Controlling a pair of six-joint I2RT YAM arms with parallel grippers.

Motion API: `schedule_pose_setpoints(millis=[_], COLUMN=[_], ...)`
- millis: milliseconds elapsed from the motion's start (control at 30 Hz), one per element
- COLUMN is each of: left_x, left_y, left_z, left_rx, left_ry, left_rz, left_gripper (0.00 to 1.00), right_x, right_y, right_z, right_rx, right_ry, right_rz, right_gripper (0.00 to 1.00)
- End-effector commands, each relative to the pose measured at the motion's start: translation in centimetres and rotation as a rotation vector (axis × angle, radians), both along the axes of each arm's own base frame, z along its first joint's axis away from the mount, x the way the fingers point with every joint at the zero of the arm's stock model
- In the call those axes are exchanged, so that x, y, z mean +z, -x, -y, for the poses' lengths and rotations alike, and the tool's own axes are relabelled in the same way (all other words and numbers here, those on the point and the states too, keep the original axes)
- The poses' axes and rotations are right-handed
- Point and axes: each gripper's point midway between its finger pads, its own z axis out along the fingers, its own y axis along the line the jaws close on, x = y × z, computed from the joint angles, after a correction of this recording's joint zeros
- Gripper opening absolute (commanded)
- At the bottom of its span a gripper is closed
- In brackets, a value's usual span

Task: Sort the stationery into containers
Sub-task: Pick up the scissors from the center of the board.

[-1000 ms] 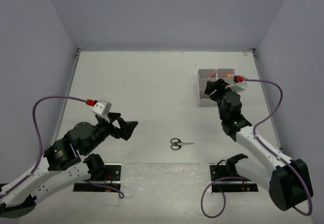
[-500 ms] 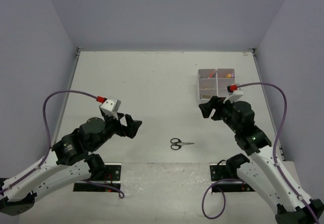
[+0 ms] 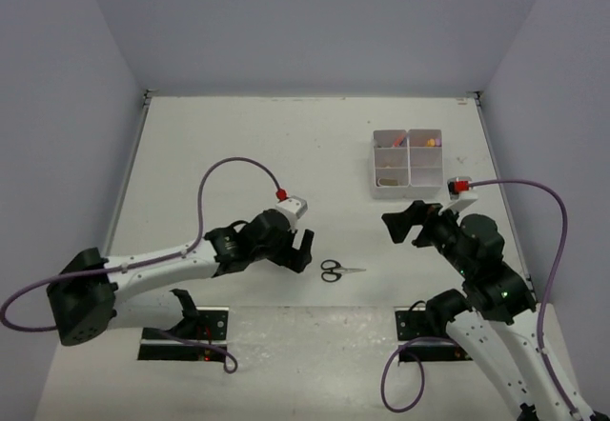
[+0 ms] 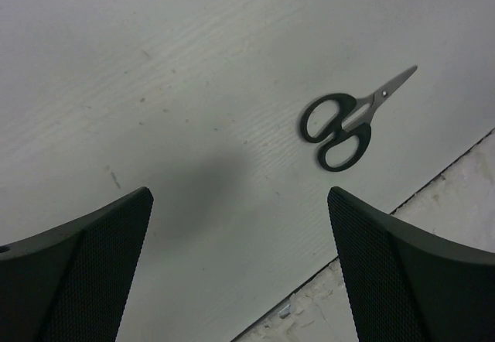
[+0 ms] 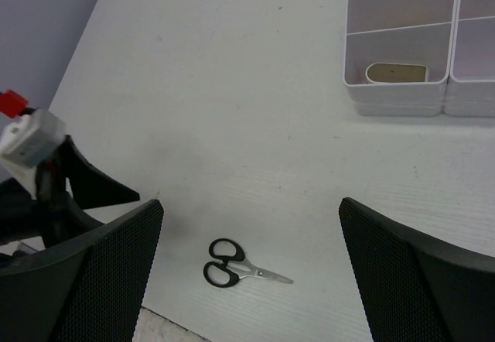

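Note:
Black-handled scissors (image 3: pixel 340 270) (image 4: pixel 346 122) (image 5: pixel 238 264) lie flat near the table's front edge, blades pointing right. My left gripper (image 3: pixel 303 250) (image 4: pixel 238 196) hovers just left of them, open and empty. My right gripper (image 3: pixel 411 225) (image 5: pixel 251 203) hangs open and empty to the right of the scissors, in front of the white organiser box (image 3: pixel 408 191) (image 5: pixel 396 98). A tan eraser (image 5: pixel 396 73) lies in the box's near-left compartment. Orange and pink items (image 3: pixel 433 141) show in its far compartments.
Grey walls close in the table on three sides. Both arm base plates (image 3: pixel 181 337) sit along the near edge, where the white board ends on a rougher strip (image 4: pixel 433 272). Purple cables loop off both wrists.
My left arm has stretched to the right, ending close beside the scissors. My right arm has pulled back from the box toward the near edge, and its jaws have opened wider.

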Motion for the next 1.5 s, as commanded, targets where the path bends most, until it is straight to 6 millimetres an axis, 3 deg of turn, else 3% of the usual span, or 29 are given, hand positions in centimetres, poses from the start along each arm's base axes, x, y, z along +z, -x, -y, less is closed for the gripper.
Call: schedule_pose_setpoints(millis=[0, 267, 400, 600, 1167, 1300, 1333, 1367, 1467], left_x=[1.3, -0.7, -1.7, -4.6, -8.0, -8.8, -9.4, -9.8, -10.5], left_y=[-0.4, -2.4, -1.7, -0.5, 1.3, 1.7, 2.0, 2.1, 2.5], left_z=[5.5, 7.3, 8.2, 7.6, 8.6, 8.0, 7.6, 7.2, 6.6], left_rx=[-0.186, -0.196, -0.261, -0.322, -0.361, -0.360, -0.363, -0.364, -0.369], left_ry=[0.043, -0.158, -0.212, -0.319, -0.394, -0.427, -0.449, -0.470, -0.507], left_rz=[0.032, 0.027, 0.007, -0.062, -0.111, -0.128, -0.141, -0.150, -0.162], left_gripper=[0.92, 0.68, 0.60, 0.50, 0.48, 0.34, 0.21, 0.14, 0.03], right_x=[-0.8, 0.1, 0.7, 0.9, 1.2, 1.5, 1.7, 1.8, 2.3], right_y=[0.2, 1.0, 1.3, 1.7, 2.2, 2.3, 2.3, 2.3, 2.5], right_z=[-0.2, -0.6, -0.4, -0.9, -1.5, -1.2, -1.0, -0.8, -0.4], right_rx=[-0.004, 0.026, 0.029, 0.066, 0.111, 0.099, 0.087, 0.077, 0.058], right_ry=[-0.028, -0.087, -0.097, -0.101, -0.112, -0.119, -0.124, -0.128, -0.142], right_rz=[-0.027, 0.047, 0.075, 0.081, 0.097, 0.114, 0.123, 0.133, 0.160], right_gripper=[0.99, 0.99, 0.99, 0.99, 0.99, 0.99, 0.99, 0.99, 0.99])
